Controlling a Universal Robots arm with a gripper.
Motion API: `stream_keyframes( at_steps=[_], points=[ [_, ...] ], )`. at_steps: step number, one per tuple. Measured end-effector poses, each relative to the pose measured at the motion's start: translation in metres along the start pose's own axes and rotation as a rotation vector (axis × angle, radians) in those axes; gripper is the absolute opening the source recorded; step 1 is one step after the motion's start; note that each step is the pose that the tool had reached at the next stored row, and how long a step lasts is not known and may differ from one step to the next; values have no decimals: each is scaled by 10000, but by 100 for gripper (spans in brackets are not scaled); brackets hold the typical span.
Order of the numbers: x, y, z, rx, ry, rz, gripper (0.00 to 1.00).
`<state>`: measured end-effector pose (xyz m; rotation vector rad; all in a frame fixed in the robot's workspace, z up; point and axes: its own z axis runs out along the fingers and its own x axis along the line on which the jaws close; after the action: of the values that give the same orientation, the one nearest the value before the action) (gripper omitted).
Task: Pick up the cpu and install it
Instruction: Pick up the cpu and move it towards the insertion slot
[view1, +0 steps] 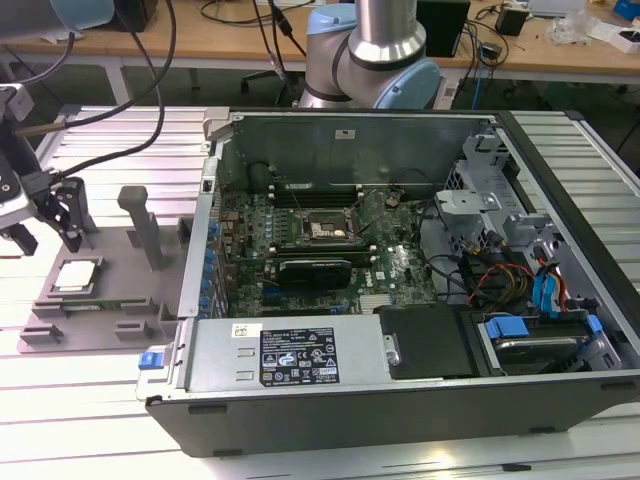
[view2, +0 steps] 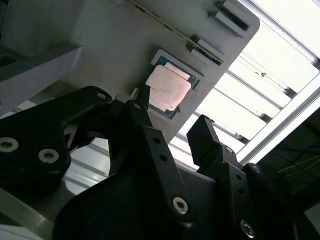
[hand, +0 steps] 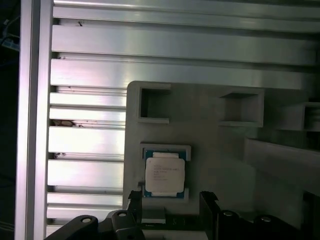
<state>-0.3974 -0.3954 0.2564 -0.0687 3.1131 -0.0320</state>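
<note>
The cpu (view1: 78, 275), a small flat square with a pale metal top, lies in a recess of the grey fixture tray (view1: 112, 300) on the exterior view's left. My gripper (view1: 47, 232) hovers above and just behind it, open, with nothing between its black fingers. In both wrist views the cpu (view2: 168, 87) (hand: 164, 172) lies flat in its pocket, just beyond the open gripper (view2: 172, 117) (hand: 171, 200), apart from it. The black square socket (view1: 325, 230) sits on the motherboard inside the open computer case (view1: 400, 400).
The tray carries upright grey posts (view1: 148, 225) between the cpu and the case wall. It rests on a ribbed aluminium table (hand: 85, 140). Cables (view1: 150, 90) hang over the table behind my gripper. The arm's base (view1: 375, 55) stands behind the case.
</note>
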Motion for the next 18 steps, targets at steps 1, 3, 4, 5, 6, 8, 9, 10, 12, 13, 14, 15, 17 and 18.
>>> stream_keyframes(
  at_steps=[1, 3, 4, 5, 6, 8, 9, 10, 12, 13, 14, 15, 17, 18],
  points=[
    [1, 0, 9, 1, 0, 1, 57],
    [1, 1, 21, 0, 0, 0, 57],
    [1, 1, 27, 0, 0, 0, 57],
    [1, 1, 40, 0, 0, 1, 57],
    [1, 1, 45, 0, 0, 1, 57],
    [2, 1, 57, 0, -1, 1, 57],
    [2, 1, 62, 0, 0, 0, 57],
    [2, 2, 69, 0, 0, 0, 57],
    [2, 2, 80, 0, 0, 0, 57],
    [3, 2, 85, 0, 1, 0, 57],
    [3, 2, 92, 1, 1, 1, 57],
    [3, 2, 97, 0, 1, 0, 57],
    [3, 2, 109, 0, 0, 0, 57],
    [3, 3, 119, 0, 0, 1, 57]
  ],
)
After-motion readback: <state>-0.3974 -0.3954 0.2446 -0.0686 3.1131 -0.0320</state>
